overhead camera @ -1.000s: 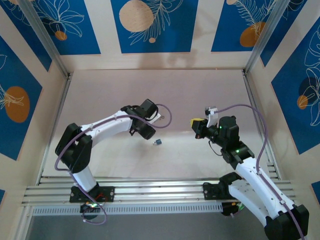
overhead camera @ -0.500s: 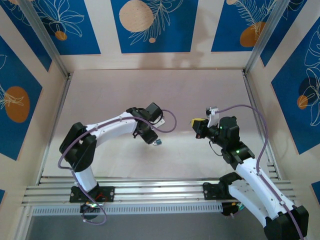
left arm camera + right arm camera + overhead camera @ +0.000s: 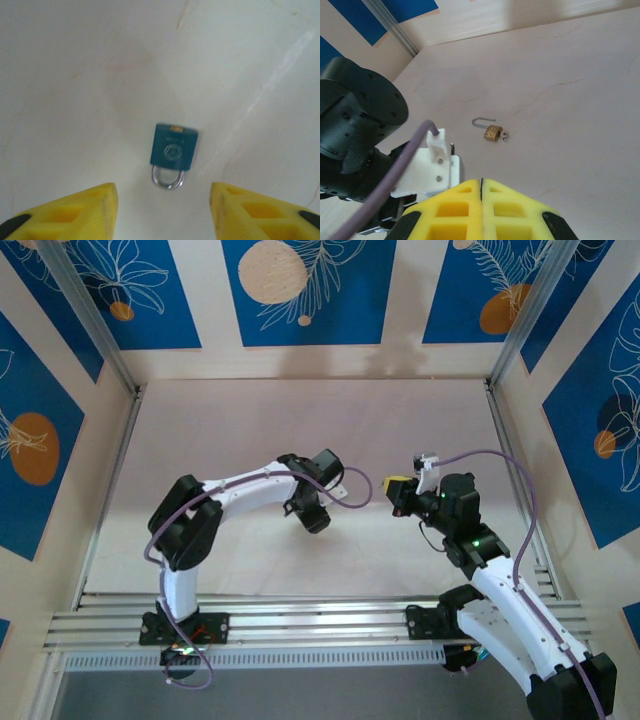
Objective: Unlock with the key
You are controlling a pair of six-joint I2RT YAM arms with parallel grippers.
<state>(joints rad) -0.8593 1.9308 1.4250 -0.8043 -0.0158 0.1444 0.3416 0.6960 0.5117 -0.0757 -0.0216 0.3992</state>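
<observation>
Where the left arm reaches out over the middle of the counter, the left fingers are pointed down at the surface. By the left wrist camera the two yellow tips are shown well apart at the bottom of the picture, with nothing held between them and only bare counter in the gap. A blue padlock is seen lying flat just beyond that gap. Its silver shackle is closed and turned toward the fingers, and a round emblem is carried on its face. No contact between the tips and the padlock is seen.

To the right, the right fingers are held above the counter, pointing left toward the left arm. They are pressed together along a single seam, and a thin dark thing is seen gripped between them. By the right wrist camera a brass padlock is shown lying on the counter beyond these fingers, well apart from them and to the right of the left arm's black wrist. Its thin shackle is stretched out to the left of the body and looks sprung open at one end. A small silvery piece is seen touching the right side of the brass body. Whether that piece is the key cannot be told at this size.
</observation>
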